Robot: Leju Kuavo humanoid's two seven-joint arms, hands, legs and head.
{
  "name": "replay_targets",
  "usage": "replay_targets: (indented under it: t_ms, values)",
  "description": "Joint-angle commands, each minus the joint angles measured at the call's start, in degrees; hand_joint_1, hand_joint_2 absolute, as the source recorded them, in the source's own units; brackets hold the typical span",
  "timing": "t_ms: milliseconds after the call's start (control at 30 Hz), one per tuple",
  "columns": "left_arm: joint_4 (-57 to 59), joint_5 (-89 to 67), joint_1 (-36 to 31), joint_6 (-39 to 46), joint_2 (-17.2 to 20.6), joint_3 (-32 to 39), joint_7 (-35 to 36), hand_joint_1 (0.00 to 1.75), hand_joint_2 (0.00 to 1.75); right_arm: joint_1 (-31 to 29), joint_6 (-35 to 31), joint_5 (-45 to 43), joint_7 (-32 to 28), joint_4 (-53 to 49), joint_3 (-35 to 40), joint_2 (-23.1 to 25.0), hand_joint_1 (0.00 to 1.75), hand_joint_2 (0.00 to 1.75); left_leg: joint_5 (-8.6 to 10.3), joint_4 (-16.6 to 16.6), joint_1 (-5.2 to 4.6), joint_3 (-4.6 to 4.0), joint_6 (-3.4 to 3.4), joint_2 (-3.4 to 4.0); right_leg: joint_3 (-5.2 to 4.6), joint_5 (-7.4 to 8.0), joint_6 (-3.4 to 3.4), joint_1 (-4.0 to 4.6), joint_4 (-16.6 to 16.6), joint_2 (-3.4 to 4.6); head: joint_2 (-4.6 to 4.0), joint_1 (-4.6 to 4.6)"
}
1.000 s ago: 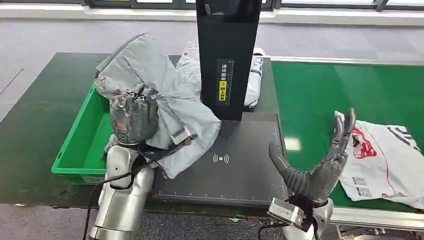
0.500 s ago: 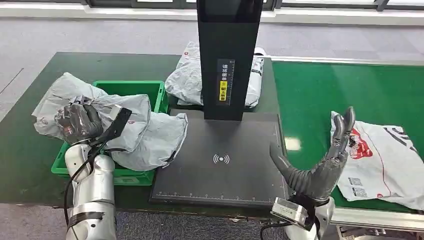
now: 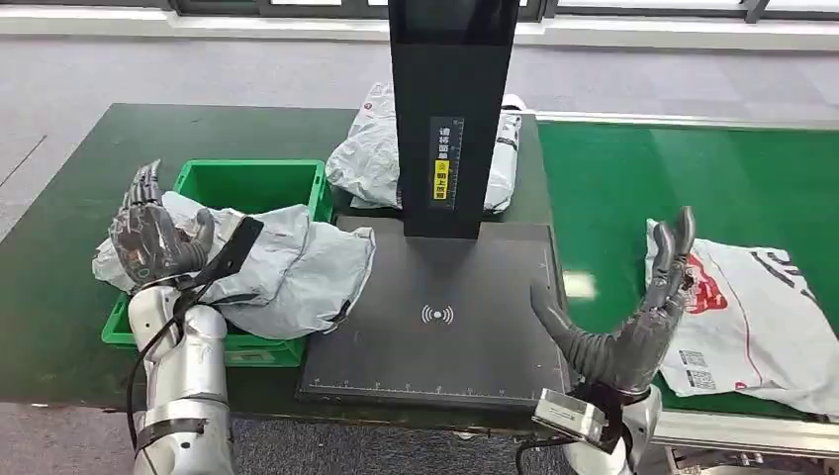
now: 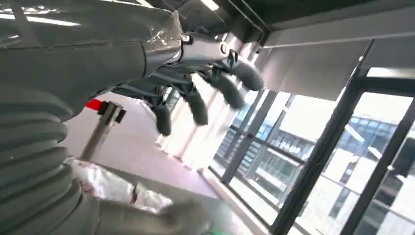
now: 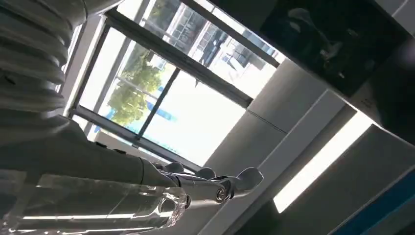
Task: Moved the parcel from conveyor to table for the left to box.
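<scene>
Over the green plastic bin (image 3: 252, 183) lies the grey crumpled plastic parcel (image 3: 287, 267); left robot hand (image 3: 148, 233) spread above it, seemingly released; right robot hand (image 3: 643, 317) spread.

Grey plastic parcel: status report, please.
Left hand open above it. Grey plastic parcel draped over green bin. Right hand open. Nothing blocking.

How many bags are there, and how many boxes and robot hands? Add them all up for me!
Grey bags: 2, one draped over the green box and one behind the black stand
White bags: 1, on the green belt
Green boxes: 1
Robot hands: 2, left hand and right hand
Total: 6
</scene>
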Motion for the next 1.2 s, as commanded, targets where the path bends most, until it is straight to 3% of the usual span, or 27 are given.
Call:
replay_targets:
  t_ms: [33, 233, 300, 433, 500, 567, 667, 700, 767, 800, 867, 900, 1067, 1100, 1200]
  values:
    - [-1.14, 0.79, -1.03, -0.19, -0.74, 2.19, -0.48, 0.0, 1.75, -1.97, 0.03, -0.07, 0.15, 3.4, -0.97, -0.46, 0.0, 1.75, -0.02, -0.08, 0.01, 0.14, 0.12, 0.08, 0.14, 0.0, -0.15, 0.06, -0.09, -0.01, 0.0, -0.02]
    - [-5.77, 8.47, -0.23, -0.19, -0.74, 3.41, -7.65, 0.0, 1.75, -3.68, -0.87, 0.29, 0.15, 7.22, -5.04, 0.16, 0.0, 1.75, -0.02, -0.08, 0.03, 0.14, 0.13, 0.15, 0.12, 0.04, -0.14, 0.08, -0.11, 0.06, 0.0, 0.0]
    - [-8.03, 17.05, 0.07, -0.19, -0.74, 3.91, -13.25, 0.0, 1.75, -5.68, -2.17, 1.87, 0.15, 11.78, -9.33, 0.72, 0.0, 1.75, -0.01, -0.09, 0.03, 0.17, 0.14, 0.2, 0.14, 0.06, -0.14, 0.09, -0.15, 0.1, 0.0, -0.02]
    - [-17.85, 32.65, 5.2, -0.19, -0.74, -4.98, -13.25, 0.0, 1.75, -11.16, -2.17, 7.12, 0.15, 20.84, -19.25, 2.23, 0.0, 1.75, 0.0, -0.17, 0.04, 0.26, 0.19, 0.24, 0.24, 0.11, -0.18, 0.11, -0.26, 0.12, -0.02, 0.0]
    - [-22.33, 45.44, 9.24, -0.19, -0.74, -14.14, -13.25, 0.0, 1.75, -15.21, -2.17, 14.47, 0.15, 26.57, -28.82, 3.94, 0.0, 1.75, 0.01, -0.12, 0.03, 0.19, 0.17, 0.18, 0.17, 0.08, -0.17, 0.09, -0.2, 0.08, 0.0, 0.0]
    - [-25.5, 53.46, 12.27, -0.19, -0.74, -21.26, -13.25, 0.0, 1.75, -18.14, -2.17, 13.24, 0.15, 32.32, -31.64, 2.47, 0.0, 1.75, 0.03, -0.1, 0.05, 0.15, 0.21, 0.02, 0.22, 0.08, -0.15, 0.12, -0.25, -0.08, 0.0, -0.02]
    - [-28.97, 66.98, 15.71, -0.38, 2.78, -30.88, -13.25, 0.0, 1.75, -21.84, -2.17, 17.87, 0.15, 38.94, -40.6, 1.64, 0.0, 1.75, 0.02, -0.07, 0.02, 0.17, 0.17, -0.09, 0.24, 0.01, -0.13, 0.08, -0.18, -0.19, -0.02, -0.02]
    - [-30.41, 74.36, 17.11, -6.21, 4.27, -33.33, -13.25, 0.0, 1.75, -23.84, -2.17, 24.42, 0.15, 40.45, -49.38, 2.69, 0.0, 1.75, 0.04, -0.1, 0.02, 0.21, 0.24, -0.1, 0.32, 0.04, -0.17, 0.09, -0.25, -0.23, 0.0, 0.0]
    - [-31.62, 79.93, 18.73, -17.0, 2.77, -31.64, -13.25, 0.0, 1.75, -25.83, -2.17, 30.86, 0.15, 41.28, -58.68, 3.06, 0.0, 1.75, 0.05, -0.15, -0.03, 0.22, 0.23, -0.31, 0.41, 0.02, -0.16, 0.04, -0.26, -0.42, 0.0, 0.0]
    - [-31.92, 80.37, 19.21, -19.03, 2.04, -30.96, -13.25, 0.0, 1.75, -25.87, -2.17, 31.03, 0.15, 41.91, -59.48, 2.49, 0.0, 1.75, 0.02, -0.11, -0.02, 0.16, 0.18, -0.26, 0.32, 0.02, -0.13, 0.04, -0.22, -0.33, 0.0, -0.02]
    - [-31.84, 83.49, 21.37, -31.27, -0.74, -27.97, -13.25, 0.0, 1.75, -28.68, -2.17, 38.3, 0.15, 43.08, -70.8, 2.37, 0.0, 1.75, -0.01, -0.1, -0.07, 0.21, 0.18, -0.29, 0.32, -0.02, -0.13, -0.01, -0.19, -0.32, 0.0, -0.02]
    - [-31.2, 86.07, 22.53, -33.6, -0.74, -28.67, -13.25, 0.0, 1.75, -28.7, -2.17, 45.02, 2.42, 38.33, -74.48, 3.06, 0.0, 1.75, 0.02, -0.22, -0.11, 0.3, 0.25, -0.36, 0.46, -0.01, -0.17, -0.03, -0.3, -0.43, 0.0, -0.02]
    - [-27.9, 89.71, 23.92, -40.02, -0.74, -30.86, -13.25, 0.0, 1.75, -28.34, -2.17, 51.09, 7.74, 36.3, -76.04, 2.48, 0.0, 1.75, -0.07, -0.09, -0.1, 0.17, 0.16, -0.27, 0.31, -0.06, -0.05, -0.05, -0.16, -0.31, 0.0, 0.0]
    - [-25.01, 92.59, 24.23, -45.52, -0.74, -31.53, -13.25, 0.0, 1.75, -26.89, -2.17, 54.46, 15.53, 36.56, -72.27, 1.22, 0.0, 1.75, -0.09, -0.19, -0.11, 0.3, 0.22, -0.18, 0.42, -0.06, -0.11, -0.05, -0.26, -0.25, 0.0, 0.0]
    - [-24.37, 93.63, 24.47, -46.58, -0.74, -32.04, -13.25, 0.0, 1.75, -26.47, -2.17, 54.36, 16.97, 36.91, -71.42, 0.73, 0.0, 1.75, -0.06, -0.2, -0.13, 0.24, 0.19, -0.21, 0.38, -0.05, -0.07, -0.07, -0.25, -0.26, -0.02, 0.0]
